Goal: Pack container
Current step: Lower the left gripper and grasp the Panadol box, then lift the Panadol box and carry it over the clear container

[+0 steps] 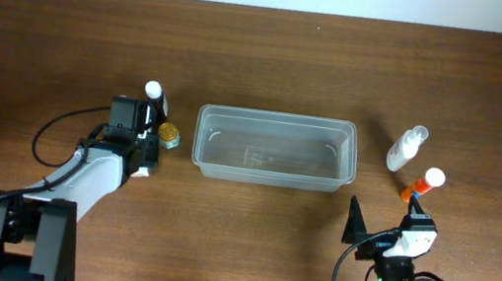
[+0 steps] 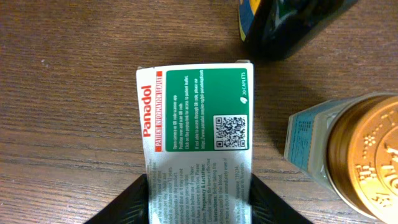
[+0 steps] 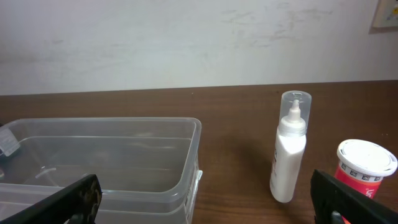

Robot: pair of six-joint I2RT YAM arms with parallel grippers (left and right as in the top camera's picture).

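Observation:
The container (image 1: pixel 275 149), a clear rectangular tub with nothing in it, stands mid-table; the right wrist view shows its near corner (image 3: pixel 112 162). My left gripper (image 1: pixel 139 139) is just left of it. In the left wrist view a green and white Panadol box (image 2: pixel 196 118) lies flat on the wood, and the left gripper (image 2: pixel 199 186) is closing on it, a black finger at each long side. The overhead view hides most of the box under the gripper. My right gripper (image 1: pixel 386 236) stays raised at the front right, open (image 3: pixel 205 205), with nothing between its fingers.
A dark bottle with a white cap (image 1: pixel 153 94) (image 2: pixel 292 28) and a gold-lidded jar (image 1: pixel 169 135) (image 2: pixel 354 155) stand close by the left gripper. Right of the container are a white spray bottle (image 1: pixel 406 149) (image 3: pixel 289 149) and an orange bottle with a white cap (image 1: pixel 421 186) (image 3: pixel 365 165).

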